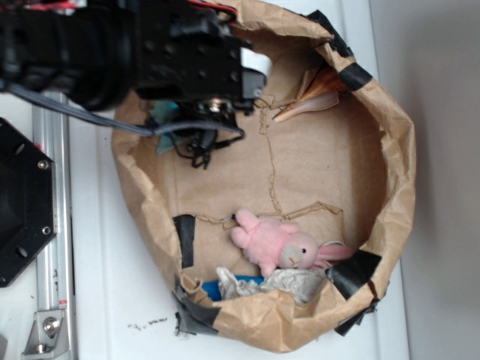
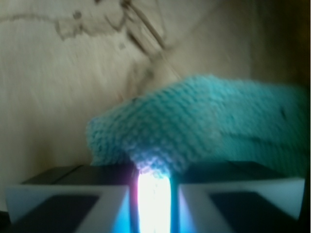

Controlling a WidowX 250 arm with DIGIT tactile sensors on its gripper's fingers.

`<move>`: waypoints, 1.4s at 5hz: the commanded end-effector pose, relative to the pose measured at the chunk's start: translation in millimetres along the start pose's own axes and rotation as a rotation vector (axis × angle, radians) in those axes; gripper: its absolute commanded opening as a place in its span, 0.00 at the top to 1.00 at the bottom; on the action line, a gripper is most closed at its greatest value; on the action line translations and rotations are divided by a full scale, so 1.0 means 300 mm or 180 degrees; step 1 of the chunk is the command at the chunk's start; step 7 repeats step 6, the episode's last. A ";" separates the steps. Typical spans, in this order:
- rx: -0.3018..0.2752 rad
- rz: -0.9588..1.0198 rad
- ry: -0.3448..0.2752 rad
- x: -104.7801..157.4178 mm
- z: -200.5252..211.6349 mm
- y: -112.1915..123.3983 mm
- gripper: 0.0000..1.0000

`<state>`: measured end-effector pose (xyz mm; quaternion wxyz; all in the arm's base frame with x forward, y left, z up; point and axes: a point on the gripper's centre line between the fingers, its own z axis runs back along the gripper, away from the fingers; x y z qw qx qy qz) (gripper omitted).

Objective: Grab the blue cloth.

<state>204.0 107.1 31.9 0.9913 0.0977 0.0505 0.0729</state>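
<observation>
End effector (image 2: 153,194) nearly closed, pinching a fold of the blue cloth (image 2: 194,121); cloth bunched just ahead, long axis crosswise.

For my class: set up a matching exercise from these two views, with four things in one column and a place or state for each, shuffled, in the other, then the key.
Things
1. blue cloth
2. pink plush bunny
3. whitish-grey wad
4. tool

Places or states
A. lies against the near paper wall, beside a bright-blue scrap
B. bunched up right at the fingertips
C. lies on the brown paper, ears toward the black tape
D. fingers close together, a bright slit between them

Pairs: 1-B, 2-C, 3-A, 4-D
</observation>
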 end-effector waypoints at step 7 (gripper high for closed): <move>-0.0385 -0.0237 -0.0812 0.088 0.312 -0.113 1.00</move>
